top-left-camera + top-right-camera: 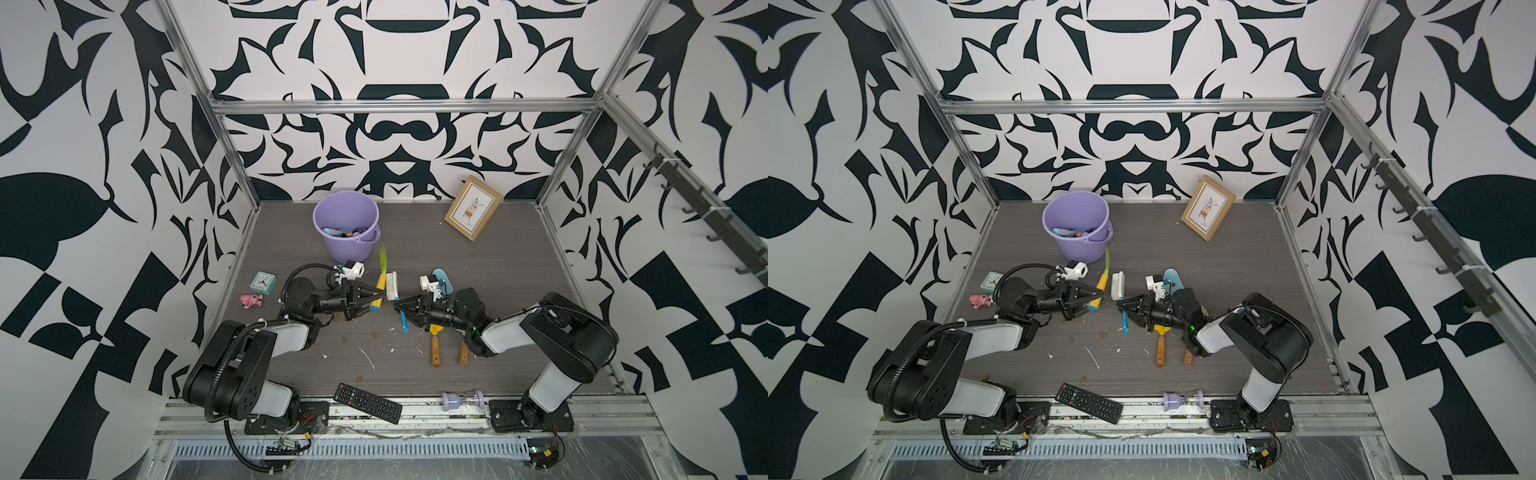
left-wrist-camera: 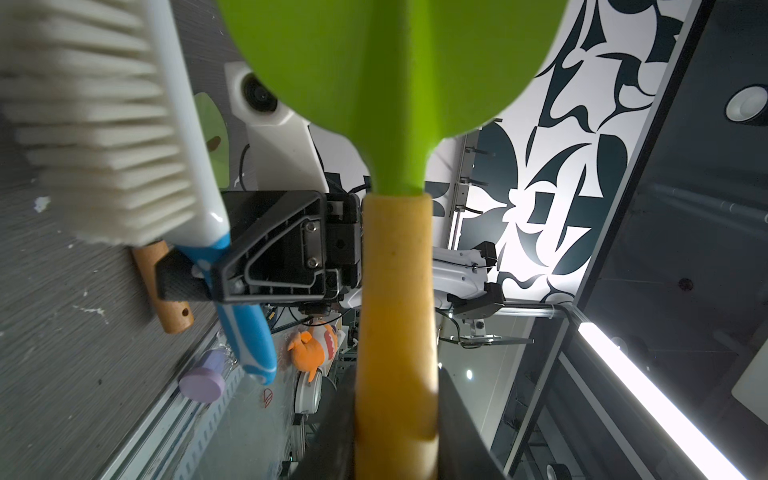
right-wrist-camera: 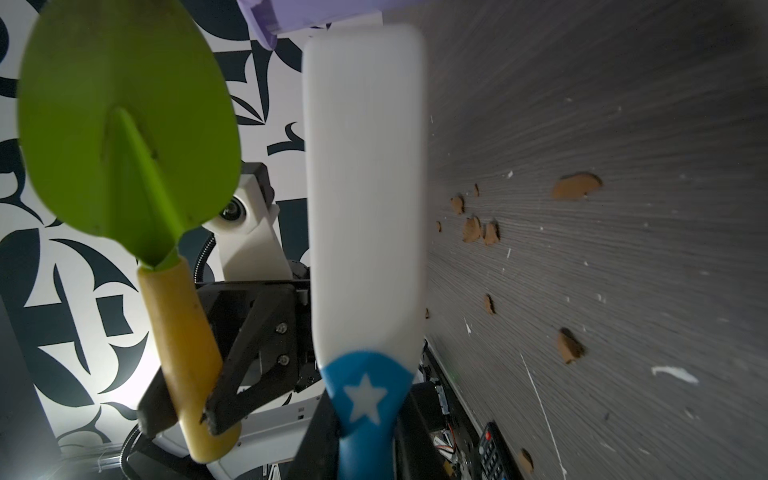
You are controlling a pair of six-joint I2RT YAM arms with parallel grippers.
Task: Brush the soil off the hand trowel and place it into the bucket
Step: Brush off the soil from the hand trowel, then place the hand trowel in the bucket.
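The hand trowel (image 1: 380, 281) (image 1: 1102, 282) has a green blade (image 3: 124, 124) and a yellow handle (image 2: 395, 311). My left gripper (image 1: 376, 296) (image 2: 395, 415) is shut on that handle and holds the trowel above the table, blade towards the lilac bucket (image 1: 353, 249) (image 1: 1084, 249). My right gripper (image 1: 397, 306) (image 3: 365, 436) is shut on the blue handle of a white brush (image 1: 392, 286) (image 3: 365, 187). Its bristles (image 2: 104, 124) face the trowel close beside it. Brown soil crumbs (image 1: 375, 334) (image 3: 575, 186) lie on the table. No clumps show on the blade.
Two wooden-handled trowels (image 1: 435, 349) lie under the right arm, with a blue blade (image 1: 442, 276) behind it. A remote (image 1: 368, 403) and a lilac hourglass (image 1: 462, 400) sit at the front edge. A clock (image 1: 264, 282) and pink toy (image 1: 251, 300) are left, a picture frame (image 1: 473, 208) back right.
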